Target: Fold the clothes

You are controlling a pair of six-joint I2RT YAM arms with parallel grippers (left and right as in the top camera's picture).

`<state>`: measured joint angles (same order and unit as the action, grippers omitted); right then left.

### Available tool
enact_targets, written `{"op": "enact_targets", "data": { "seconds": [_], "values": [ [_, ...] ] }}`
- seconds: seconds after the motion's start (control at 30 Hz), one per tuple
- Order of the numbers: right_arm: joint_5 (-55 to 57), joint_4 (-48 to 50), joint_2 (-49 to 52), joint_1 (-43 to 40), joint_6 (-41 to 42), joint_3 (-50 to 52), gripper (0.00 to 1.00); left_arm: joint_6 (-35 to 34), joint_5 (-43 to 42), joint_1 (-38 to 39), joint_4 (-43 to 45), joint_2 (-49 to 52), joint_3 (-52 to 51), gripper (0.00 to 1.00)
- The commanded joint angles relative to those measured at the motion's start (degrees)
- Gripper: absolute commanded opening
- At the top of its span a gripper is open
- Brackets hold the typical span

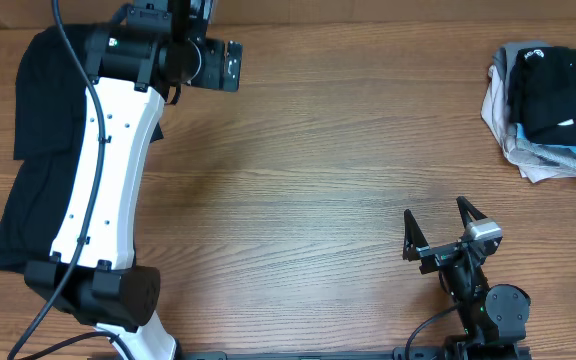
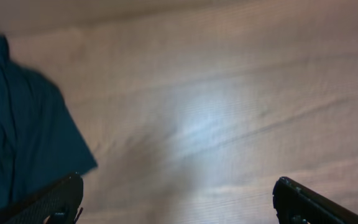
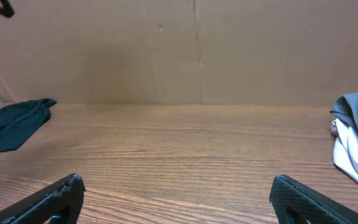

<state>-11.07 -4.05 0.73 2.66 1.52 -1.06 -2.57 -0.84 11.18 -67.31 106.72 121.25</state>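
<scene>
A black garment (image 1: 33, 150) lies along the table's left edge, partly under my left arm (image 1: 103, 170). It shows as dark fabric (image 2: 17, 137) at the left of the left wrist view. My left gripper (image 2: 176, 200) hangs open over bare wood just right of that fabric, holding nothing. A second black garment (image 1: 563, 90) with small white marks rests on the pale pile at the far right. My right gripper (image 1: 436, 225) stands open near the front edge, empty, with bare table ahead of it (image 3: 176, 199). The left garment (image 3: 11, 124) lies far off to its left.
The pale pile of beige, grey and light-blue clothes (image 1: 543, 160) sits at the back right corner, and its pale cloth (image 3: 353, 146) shows at the right edge of the right wrist view. A brown cardboard wall (image 3: 197, 50) stands behind the table. Wooden tabletop (image 1: 318, 180) spans the middle.
</scene>
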Motion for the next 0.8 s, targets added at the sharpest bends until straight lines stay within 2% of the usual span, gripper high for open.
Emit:
{"op": "enact_targets", "data": {
  "seconds": [0.0,0.17,0.4,0.6,0.77],
  "values": [
    [0.76,0.24,-0.57,-0.11,0.44,0.61,1.00,0.87,-0.24,-0.31,4.94,-5.20,-1.07,1.00],
    [0.76,0.24,-0.57,-0.11,0.42,0.61,1.00,0.85,-0.50,-0.76,19.21,-11.82,-10.34,1.00],
    [0.76,0.24,-0.57,-0.11,0.44,0.61,1.00,0.63,-6.84,-6.10,37.81,-25.64,-33.68,1.00],
    [0.76,0.26,-0.57,-0.11,0.42,0.61,1.00,0.66,-13.31,-14.38,46.03,-38.58,-53.46,1.00],
    [0.74,0.24,-0.57,-0.11,0.44,0.61,1.00,0.68,-14.16,-18.03,54.69,-51.43,-70.99,1.00]
  ]
}}
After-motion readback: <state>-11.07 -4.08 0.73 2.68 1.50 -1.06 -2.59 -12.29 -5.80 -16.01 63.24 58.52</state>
